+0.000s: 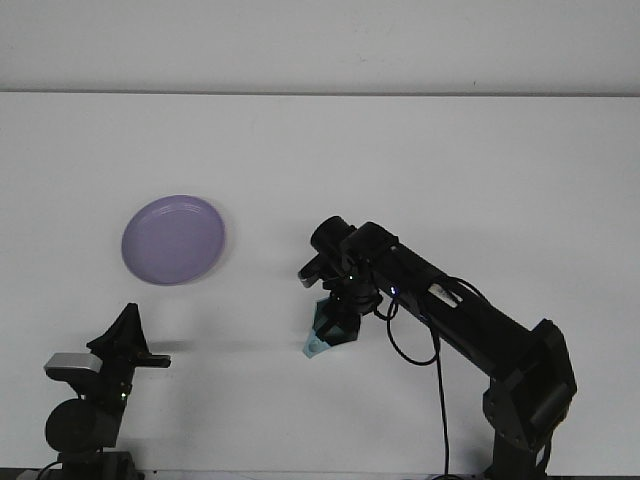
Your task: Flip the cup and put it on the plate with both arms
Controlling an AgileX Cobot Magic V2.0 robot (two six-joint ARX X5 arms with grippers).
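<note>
1. Your right gripper (330, 322) is stretched out over the middle of the table (420, 160), pointing down, w/ the jaws clamped on the cup (322, 335).
2. The cup is pale teal and tilted. Only the lower part pokes out below the black fingers, and its bottom edge looks to be at or just above the table surface. Can't tell if it's actually touching.
3. Can't see inside the cup from this angle, so no idea re contents.
4. The plate (173, 239) is the lilac one, sitting flat on the table, up and to the left of the cup, well apart from it. Nothing on it, just bare glaze.
5. Your left gripper (130, 345) is parked low near the front-left edge, below the plate and not touching anything. It's a dark silhouette, with the jaws shut.
6. A cable (438, 400) hangs down off the right arm toward the front edge.
</note>
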